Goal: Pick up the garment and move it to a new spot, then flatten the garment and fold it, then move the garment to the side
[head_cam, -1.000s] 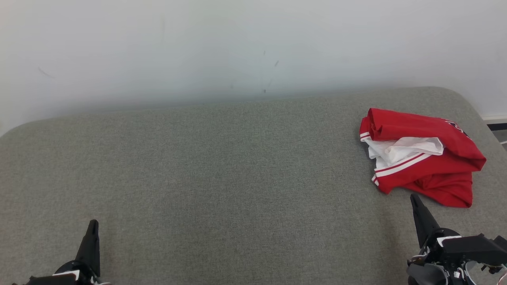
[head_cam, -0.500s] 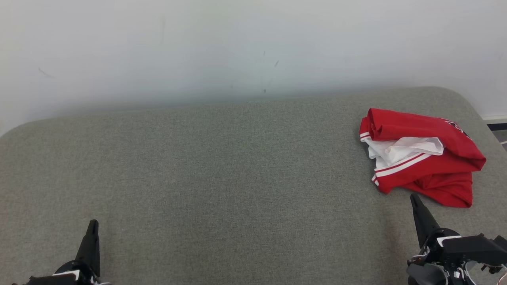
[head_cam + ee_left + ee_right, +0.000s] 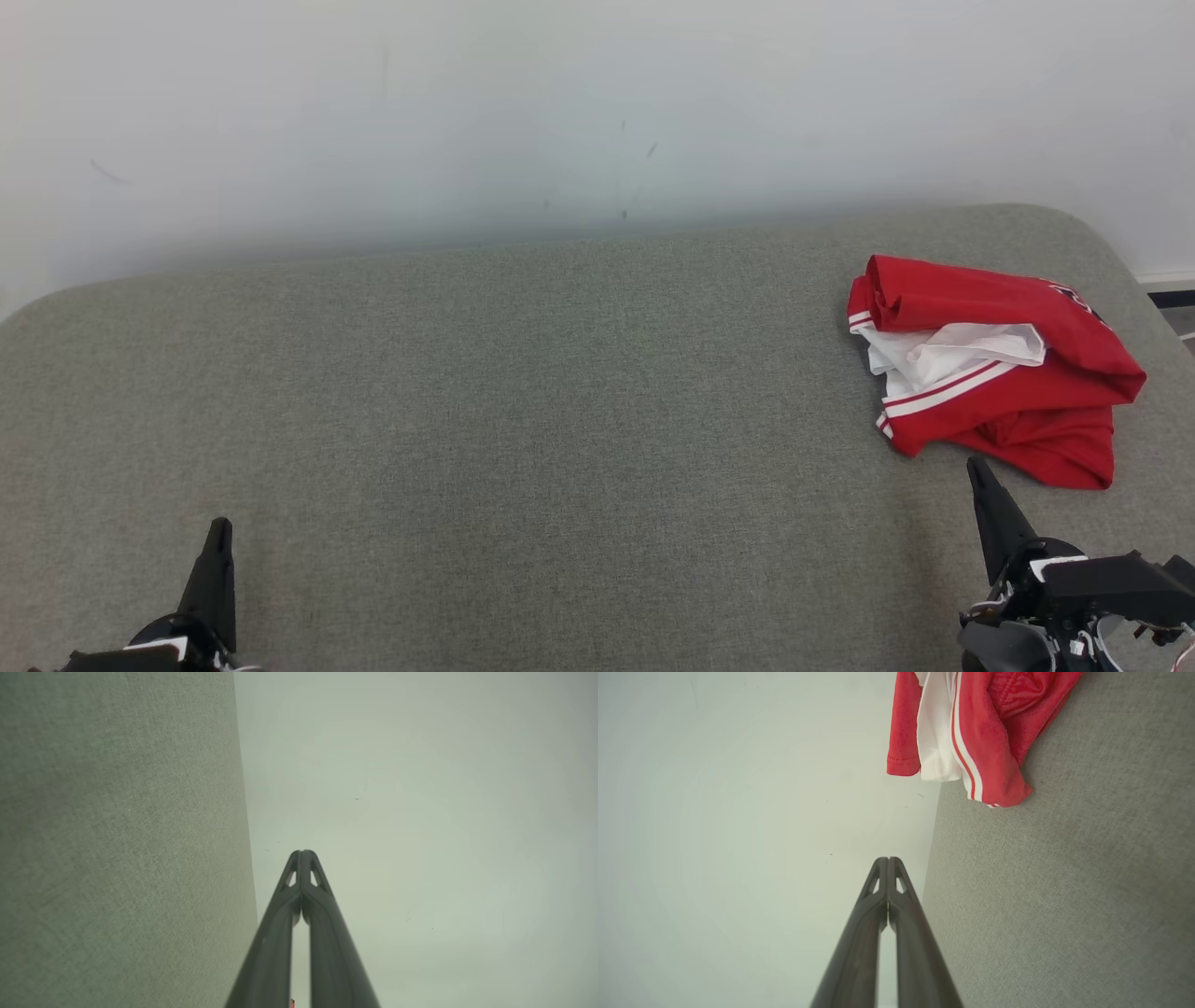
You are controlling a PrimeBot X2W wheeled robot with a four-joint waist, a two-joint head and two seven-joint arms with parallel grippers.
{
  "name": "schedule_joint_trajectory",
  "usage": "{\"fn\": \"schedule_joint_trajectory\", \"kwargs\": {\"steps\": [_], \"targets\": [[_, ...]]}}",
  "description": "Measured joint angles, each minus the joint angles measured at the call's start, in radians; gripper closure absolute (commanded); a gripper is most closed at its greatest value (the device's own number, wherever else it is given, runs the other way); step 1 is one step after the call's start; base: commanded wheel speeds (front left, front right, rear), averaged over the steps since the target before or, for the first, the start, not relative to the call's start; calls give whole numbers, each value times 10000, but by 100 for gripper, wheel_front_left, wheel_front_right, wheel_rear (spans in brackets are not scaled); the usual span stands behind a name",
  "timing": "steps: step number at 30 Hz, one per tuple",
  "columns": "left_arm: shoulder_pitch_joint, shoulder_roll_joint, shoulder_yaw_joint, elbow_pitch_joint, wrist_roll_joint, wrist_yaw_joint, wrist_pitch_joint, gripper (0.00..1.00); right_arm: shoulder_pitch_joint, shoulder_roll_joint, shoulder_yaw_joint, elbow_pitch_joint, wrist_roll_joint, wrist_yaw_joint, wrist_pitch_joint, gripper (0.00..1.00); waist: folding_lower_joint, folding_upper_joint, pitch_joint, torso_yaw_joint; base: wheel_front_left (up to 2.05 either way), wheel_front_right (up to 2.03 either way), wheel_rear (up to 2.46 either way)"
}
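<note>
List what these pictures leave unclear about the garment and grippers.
- garment, head view: its own folds hide its shape; the dark print at its right edge is too small to read.
- Right wrist view: the top edge cuts the garment off.
- Head view: bottom edge cuts off left gripper and right gripper bases.

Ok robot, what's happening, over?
Left gripper shut, empty, low left. Right gripper shut, empty, just short of the garment. Garment bunched at far right of the grey pad, untouched. Nothing between them.
</note>
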State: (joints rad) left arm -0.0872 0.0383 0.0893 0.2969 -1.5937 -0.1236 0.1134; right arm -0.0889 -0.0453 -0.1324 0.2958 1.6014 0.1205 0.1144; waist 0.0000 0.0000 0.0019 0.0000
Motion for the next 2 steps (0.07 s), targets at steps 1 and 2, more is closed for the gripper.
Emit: {"fn": "schedule_joint_trajectory", "kwargs": {"steps": [1,2], "targets": [[0,0,0,0,0,0,0,100,0,0,0,0,0,0,0,100,0,1,0,0,0,0,0],[0,0,0,0,0,0,0,100,0,0,0,0,0,0,0,100,0,1,0,0,0,0,0]]}}
